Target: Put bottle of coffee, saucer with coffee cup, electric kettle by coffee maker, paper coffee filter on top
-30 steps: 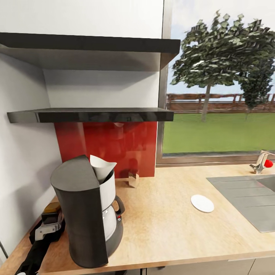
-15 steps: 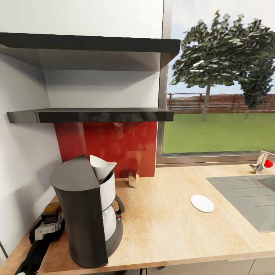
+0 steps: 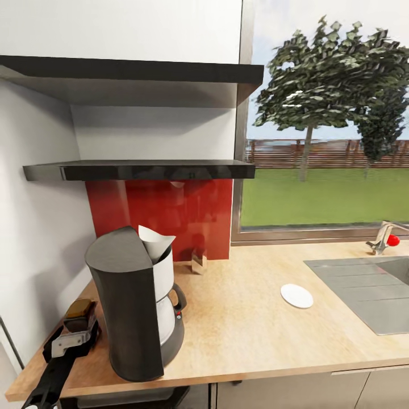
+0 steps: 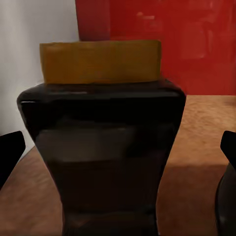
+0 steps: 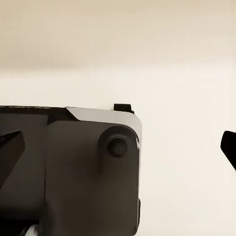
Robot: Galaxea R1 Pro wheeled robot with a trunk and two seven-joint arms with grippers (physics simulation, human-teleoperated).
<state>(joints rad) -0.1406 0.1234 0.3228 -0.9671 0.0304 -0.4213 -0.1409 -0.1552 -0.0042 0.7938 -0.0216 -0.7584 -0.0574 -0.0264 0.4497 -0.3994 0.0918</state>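
The dark coffee maker (image 3: 129, 309) stands on the wooden countertop (image 3: 244, 335) at the left, with a white paper filter (image 3: 154, 241) sticking up from its top. Left of it stands the bottle of coffee (image 3: 79, 314), dark with a yellow-brown lid (image 4: 101, 61). My left gripper (image 3: 69, 339) sits low on the counter just in front of the bottle, open, its fingertips (image 4: 10, 152) on either side of the bottle without touching it. A white saucer (image 3: 296, 296) lies on the counter to the right. My right gripper (image 5: 118, 147) is open and holds nothing.
Two dark shelves (image 3: 142, 169) hang above the red backsplash (image 3: 165, 213). A small tan object (image 3: 199, 262) stands against the backsplash. A steel sink (image 3: 369, 289) and faucet (image 3: 386, 240) lie at the right, below a window. A white wall (image 3: 40, 227) closes the left.
The whole head view has shifted a little, so the camera moved back. The bottle, coffee maker and saucer keep their places relative to each other, but the left gripper moved back with the camera.
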